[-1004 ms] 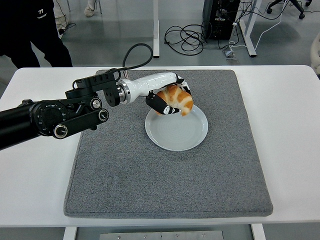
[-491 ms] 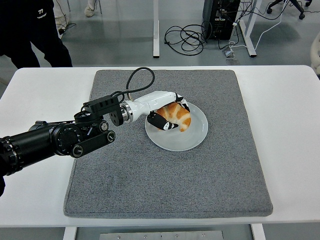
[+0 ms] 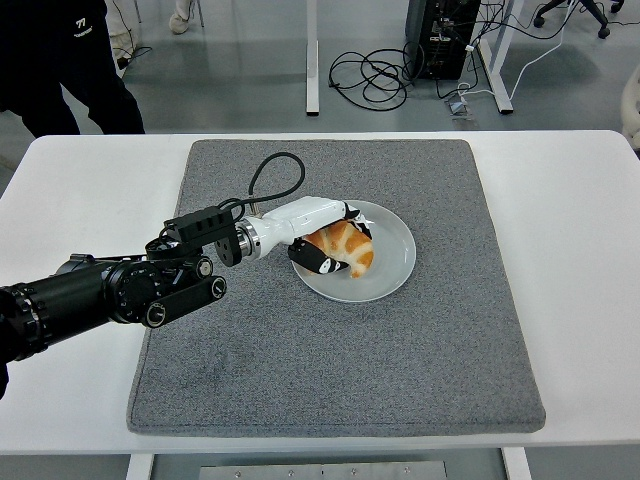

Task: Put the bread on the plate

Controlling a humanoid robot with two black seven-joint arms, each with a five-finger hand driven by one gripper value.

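A golden-brown piece of bread (image 3: 349, 247) rests low over the left half of a round white plate (image 3: 392, 256), which sits on the grey mat. My left hand (image 3: 330, 243), white at the wrist with black fingers, is curled around the bread from its left side, and the black fingers show above and below the loaf. The bread touches or nearly touches the plate's surface; I cannot tell which. My left arm reaches in from the left edge across the mat. The right arm is out of sight.
A grey mat (image 3: 440, 370) covers most of the white table (image 3: 580, 250). A black cable (image 3: 275, 172) loops up from my left wrist. A person in dark clothes (image 3: 60, 60) stands beyond the table's far left corner.
My left hand has come down and slightly left with the bread, from above the plate's far left rim to low over the plate. The arm has lowered with it.
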